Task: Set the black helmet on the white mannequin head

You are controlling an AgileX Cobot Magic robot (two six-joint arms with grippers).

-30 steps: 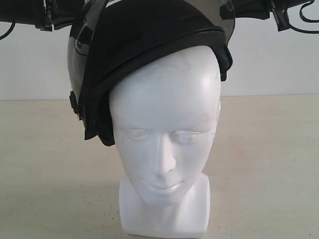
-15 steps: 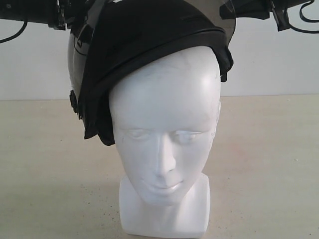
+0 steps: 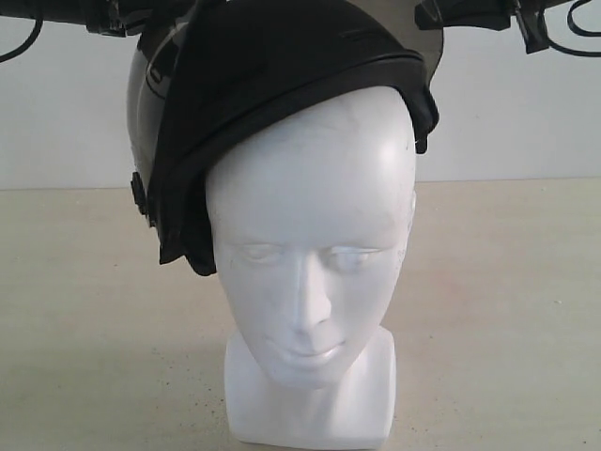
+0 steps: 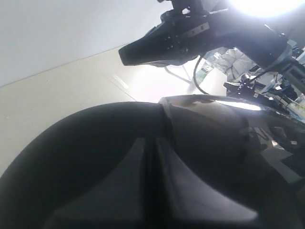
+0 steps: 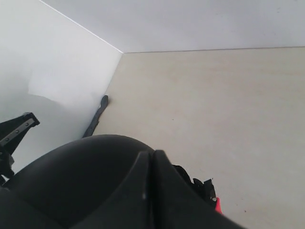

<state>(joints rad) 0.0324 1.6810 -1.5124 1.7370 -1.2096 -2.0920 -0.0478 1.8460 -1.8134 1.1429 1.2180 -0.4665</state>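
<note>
Black helmet [image 3: 272,85] sits cocked on white mannequin head [image 3: 310,244], not seated. It covers only the crown and upper forehead. The brim runs diagonally, low by the temple on the left of ext. view and high on the right, so the face is fully bare. Glossy shell side w/ pivot [image 3: 139,197] shows at left. The smoky visor [image 3: 427,38] is flipped up, its corner poking past the top right. Head stands upright on its squared base on a beige table [image 3: 84,329], facing the cam, w/ a white wall [image 3: 526,122] behind. L gripper [image 3: 127,14] comes in approx level from the upper left of ext. view, at the helmet's top-left edge, mostly cut off by the frame. In L wrist view its fingers [image 4: 138,191] lie together w/ only a thin seam betw. them; can't tell if anything thin is pinched there. R gripper [image 3: 451,14] mirrors it from the upper right, also approx horizontal, tip against the visor's upper corner. R wrist view shows its fingers [image 5: 136,195] pressed together too, same thin seam; can't tell if the visor edge is in it. Helmet lies betw. and just below both grippers, one at each top corner. L wrist view also catches the R gripper across the helmet, a dark closed wedge above the glossy shell.
</note>
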